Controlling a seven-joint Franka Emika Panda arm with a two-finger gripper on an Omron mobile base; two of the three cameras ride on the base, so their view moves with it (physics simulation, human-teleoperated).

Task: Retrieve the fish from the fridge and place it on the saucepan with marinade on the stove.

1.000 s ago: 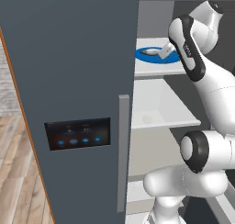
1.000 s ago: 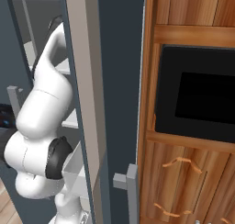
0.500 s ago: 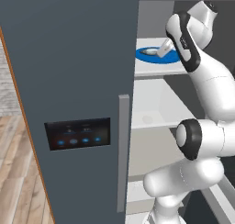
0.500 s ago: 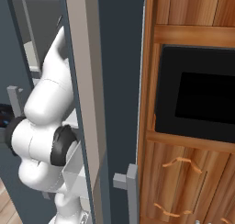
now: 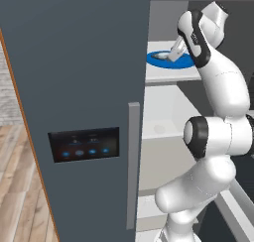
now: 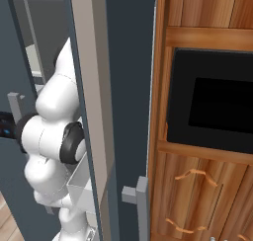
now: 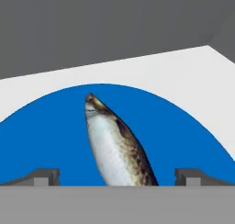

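The fridge (image 5: 74, 62) has its left door shut and its right side open onto white shelves. On the upper shelf lies a blue plate (image 5: 161, 61) with the fish on it. In the hand view the fish (image 7: 114, 140) is silvery with a brown speckled back. It lies lengthwise on the blue plate (image 7: 50, 136), head pointing away. My gripper (image 5: 175, 55) hangs low over the plate. My gripper (image 7: 117, 176) is open, one fingertip (image 7: 43, 176) on each side of the fish's rear half and apart from it. The saucepan and the stove are out of view.
The shut door carries a grey vertical handle (image 5: 133, 166) and a black panel with blue lights (image 5: 84, 143). Lower white shelves (image 5: 166, 129) sit beside my arm. To the right stand the open door's edge (image 6: 94, 87), a door bin (image 6: 81, 185) and a wooden cabinet with a black oven (image 6: 212, 101).
My elbow has risen and swung left, carrying the hand slightly deeper over the plate. The jaws have stayed wide.
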